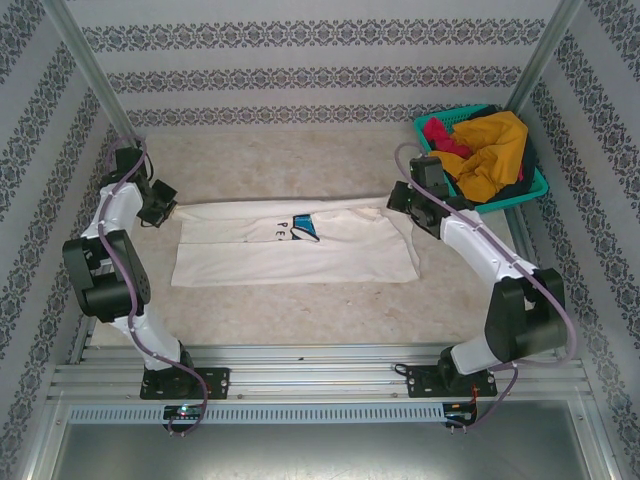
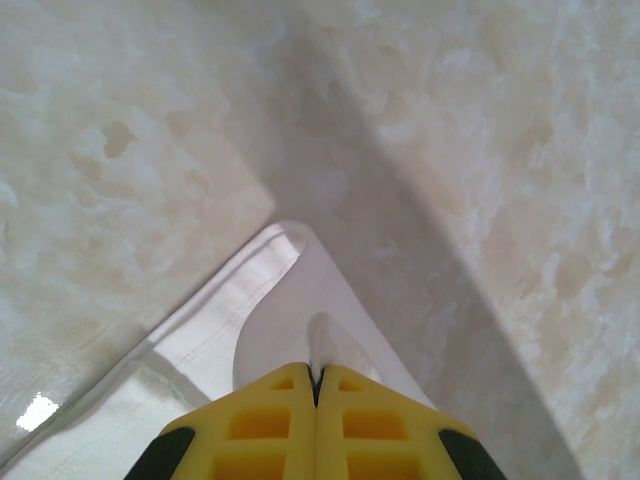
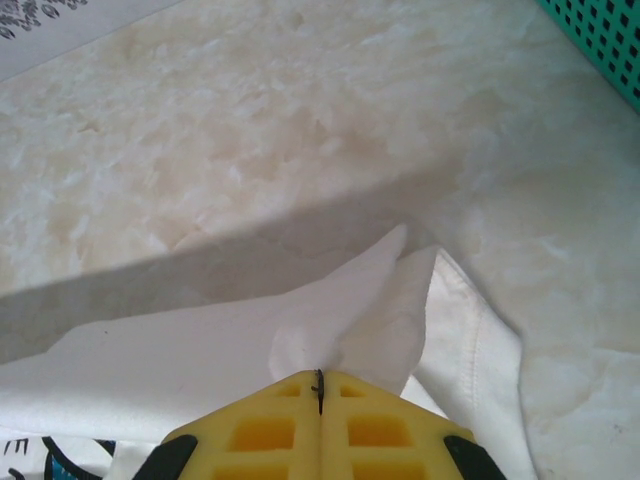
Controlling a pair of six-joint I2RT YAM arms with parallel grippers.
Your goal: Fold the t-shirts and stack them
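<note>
**Both grippers pinch the far edge of the white t-shirt**

Nearest the camera, the two arm bases are bolted to the metal rail at the table's [image 1: 300, 310] front edge. Beyond them the white t-shirt [image 1: 290, 255] lies flat across the middle of the marbled tabletop, folded into a long band running left to right. On its upper layer part of a print shows: the dark letters "PE" [image 1: 283, 228] beside a blue patch, the rest hidden under a fold.

The left gripper [image 1: 160, 207] sits at the shirt's far left corner. From the left wrist, its yellow fingers [image 2: 270, 425] are pressed together on a pinch of the white t-shirt [image 2: 290, 290], whose hemmed corner rises off the table. The right gripper [image 1: 402, 200] is at the far right corner. From the right wrist, its fingers [image 3: 265, 435] are likewise closed on a fold of the white t-shirt [image 3: 200, 350], with a scrap of teal and black print at the lower left, too cut off to read.

Farthest back, in the right corner, a teal mesh basket [image 1: 535, 188] holds a crumpled mustard-yellow t-shirt [image 1: 495, 155] and a magenta t-shirt [image 1: 440, 135] beside it.
</note>
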